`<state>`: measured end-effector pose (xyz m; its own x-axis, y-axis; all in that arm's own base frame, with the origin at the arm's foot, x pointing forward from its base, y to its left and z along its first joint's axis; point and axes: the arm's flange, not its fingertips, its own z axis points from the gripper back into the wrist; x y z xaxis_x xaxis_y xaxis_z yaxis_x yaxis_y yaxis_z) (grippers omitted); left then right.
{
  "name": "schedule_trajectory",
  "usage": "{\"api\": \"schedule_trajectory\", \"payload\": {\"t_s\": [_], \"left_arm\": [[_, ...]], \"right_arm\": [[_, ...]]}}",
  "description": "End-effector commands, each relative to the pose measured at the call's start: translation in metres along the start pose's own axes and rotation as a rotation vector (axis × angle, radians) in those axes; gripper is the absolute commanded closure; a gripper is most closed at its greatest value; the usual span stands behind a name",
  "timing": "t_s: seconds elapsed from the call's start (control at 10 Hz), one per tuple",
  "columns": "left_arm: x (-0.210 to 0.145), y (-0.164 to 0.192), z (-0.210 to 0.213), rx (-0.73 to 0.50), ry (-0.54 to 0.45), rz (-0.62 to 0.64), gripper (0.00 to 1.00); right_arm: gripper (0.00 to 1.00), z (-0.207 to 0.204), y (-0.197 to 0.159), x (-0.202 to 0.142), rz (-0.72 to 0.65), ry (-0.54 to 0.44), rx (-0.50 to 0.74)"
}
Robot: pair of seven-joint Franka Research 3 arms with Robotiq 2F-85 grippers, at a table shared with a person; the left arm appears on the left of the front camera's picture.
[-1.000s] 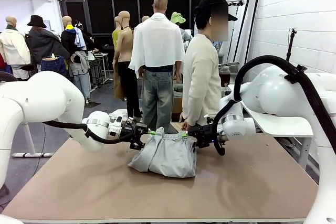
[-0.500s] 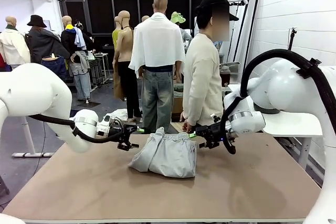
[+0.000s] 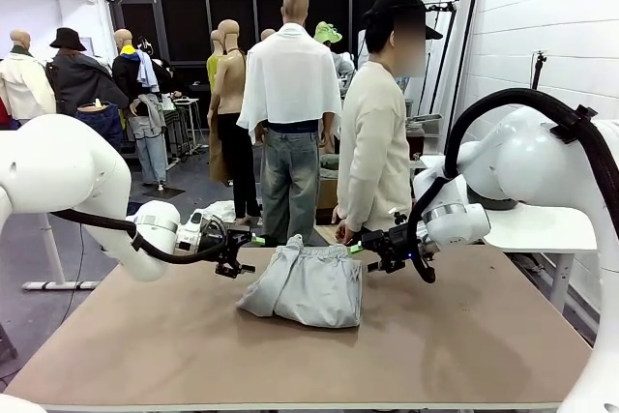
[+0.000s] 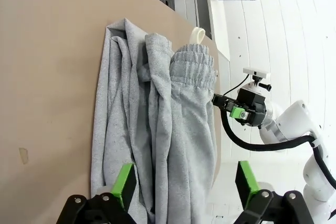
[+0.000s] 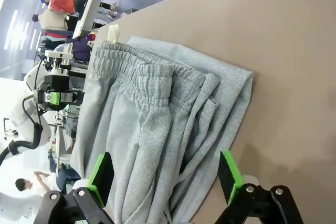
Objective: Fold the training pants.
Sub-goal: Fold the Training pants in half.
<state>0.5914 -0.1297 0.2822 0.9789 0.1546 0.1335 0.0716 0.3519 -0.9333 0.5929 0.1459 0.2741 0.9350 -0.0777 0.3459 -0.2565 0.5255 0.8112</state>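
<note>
Flanking the training pants (image 3: 308,282), I held my left tool (image 3: 253,244) and my right tool (image 3: 359,248) just off either end of the waistband, each with its green pads spread wide and nothing between them. The pants lay as a folded grey bundle on the tabletop (image 3: 464,336), directly between the two tools, touching neither.

From my left tool's own camera (image 4: 184,187), the bundle (image 4: 157,129) stretched straight ahead of the fingers, its gathered waistband at the far end, with my right tool (image 4: 239,111) facing me just past it. From my right tool (image 5: 165,179), the same cloth (image 5: 157,124) lay ahead and between the pads, the waistband ridged on the near layers and my left tool (image 5: 55,97) beyond it.

I judged the tools sat level and clear of the cloth so that the stacked layers could settle without being dragged. The fold looked largely made, though its edges were uneven. A person (image 3: 372,142) stood at the far side, beyond the pants.
</note>
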Motion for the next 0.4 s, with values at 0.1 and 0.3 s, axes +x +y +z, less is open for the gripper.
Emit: {"api": "schedule_trajectory", "payload": {"t_s": [0.1, 0.3], "left_arm": [[0.0012, 0.0007, 0.0000, -0.004, -0.005, 0.010, 0.00], [0.0012, 0.0007, 0.0000, -0.004, -0.005, 0.010, 0.00]], "right_arm": [[0.00, -0.0015, -0.0005, -0.0005, -0.002, 0.002, -0.002], [0.00, -0.0015, -0.0005, -0.0005, -0.002, 0.002, -0.002]]}}
